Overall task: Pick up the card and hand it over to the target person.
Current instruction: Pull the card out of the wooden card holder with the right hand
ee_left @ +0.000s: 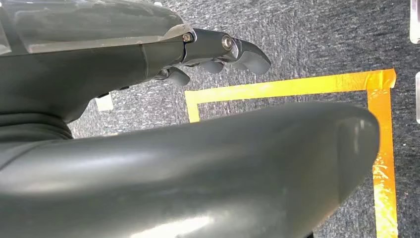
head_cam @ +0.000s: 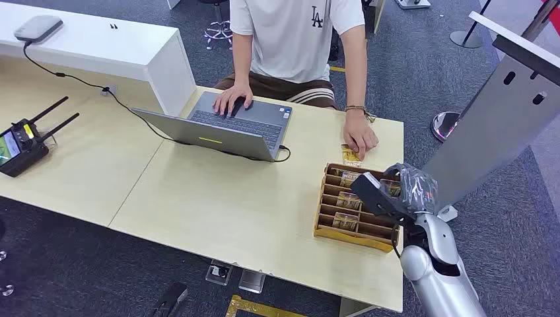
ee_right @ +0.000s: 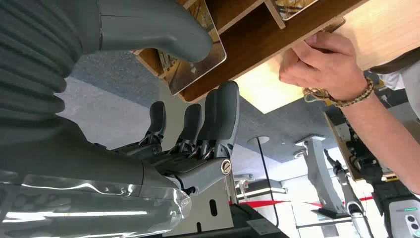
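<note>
A wooden slotted card box (head_cam: 349,238) stands near the desk's right front corner, with gold-patterned cards (head_cam: 345,222) in its slots. My right hand (head_cam: 388,191) hovers over the box's right end. In the right wrist view its thumb (ee_right: 163,25) lies in front of one gold card (ee_right: 200,67) in the box (ee_right: 247,64), and the dark fingers (ee_right: 220,114) stay apart from it on the other side. The seated person's hand (head_cam: 360,140) rests on another card (head_cam: 350,157) just behind the box. My left hand (ee_left: 218,52) hangs over the floor, holding nothing.
The person in a white T-shirt (head_cam: 290,39) sits at the far side with the other hand on a grey laptop (head_cam: 231,125). A black controller (head_cam: 20,145) lies at the left. A grey gate post (head_cam: 502,125) rises right of the desk. Yellow floor tape (ee_left: 297,87) lies below my left hand.
</note>
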`<control>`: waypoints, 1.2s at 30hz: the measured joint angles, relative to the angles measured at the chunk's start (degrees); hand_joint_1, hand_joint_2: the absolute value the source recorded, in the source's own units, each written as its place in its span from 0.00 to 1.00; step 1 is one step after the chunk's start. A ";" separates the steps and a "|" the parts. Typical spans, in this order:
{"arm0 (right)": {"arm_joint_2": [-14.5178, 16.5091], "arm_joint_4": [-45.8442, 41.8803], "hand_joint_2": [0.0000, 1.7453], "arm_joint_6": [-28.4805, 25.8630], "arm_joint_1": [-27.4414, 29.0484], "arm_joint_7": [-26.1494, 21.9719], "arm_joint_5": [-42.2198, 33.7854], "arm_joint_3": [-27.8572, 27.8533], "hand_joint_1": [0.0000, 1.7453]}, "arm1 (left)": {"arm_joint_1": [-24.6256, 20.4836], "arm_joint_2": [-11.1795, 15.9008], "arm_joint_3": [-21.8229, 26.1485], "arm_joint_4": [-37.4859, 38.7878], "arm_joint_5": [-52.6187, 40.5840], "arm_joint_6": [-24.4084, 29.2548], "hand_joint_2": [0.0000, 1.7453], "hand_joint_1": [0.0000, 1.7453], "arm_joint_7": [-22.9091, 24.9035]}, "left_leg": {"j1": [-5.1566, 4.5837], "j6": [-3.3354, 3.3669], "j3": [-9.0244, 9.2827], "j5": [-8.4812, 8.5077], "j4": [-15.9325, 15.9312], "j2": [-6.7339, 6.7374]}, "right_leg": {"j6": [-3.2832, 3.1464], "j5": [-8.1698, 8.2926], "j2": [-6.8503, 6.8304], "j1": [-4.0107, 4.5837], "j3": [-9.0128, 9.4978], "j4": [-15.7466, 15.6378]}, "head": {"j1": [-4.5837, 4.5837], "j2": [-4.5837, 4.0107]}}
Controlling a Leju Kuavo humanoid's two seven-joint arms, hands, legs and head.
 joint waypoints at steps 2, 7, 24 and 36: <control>0.07 0.28 1.00 -0.08 -0.09 -0.11 -0.05 0.03 0.56 | 0.05 -0.01 0.02 0.00 0.04 -0.03 0.00 0.00 -0.03 | 0.00 0.00 0.00 0.01 -0.01 0.00 | 0.00 0.01 0.01 0.00 0.00 -0.01 | 0.00 0.00; 0.35 1.19 1.00 -0.36 -0.48 -0.47 -0.24 0.18 0.56 | 0.28 -0.03 0.08 0.02 0.21 -0.08 0.00 0.00 -0.15 | -0.01 0.00 0.02 -0.01 -0.01 0.04 | 0.00 0.00 0.04 -0.01 0.00 0.00 | 0.00 0.00; 0.24 1.33 1.00 -0.58 -0.62 -0.69 -0.60 0.36 0.55 | 0.56 -0.14 0.18 -0.02 0.63 0.06 0.00 0.00 -0.20 | -0.01 0.00 -0.01 -0.03 0.04 0.03 | 0.00 -0.03 0.02 -0.01 -0.02 0.05 | 0.00 0.00; -0.89 -2.81 1.00 -0.56 0.21 0.19 -1.10 -0.58 0.53 | 0.36 -0.24 -0.22 -0.04 0.75 0.26 0.00 0.00 -0.17 | -0.03 0.01 -0.06 -0.01 0.05 -0.01 | 0.01 -0.02 -0.01 -0.03 -0.06 0.06 | 0.00 0.00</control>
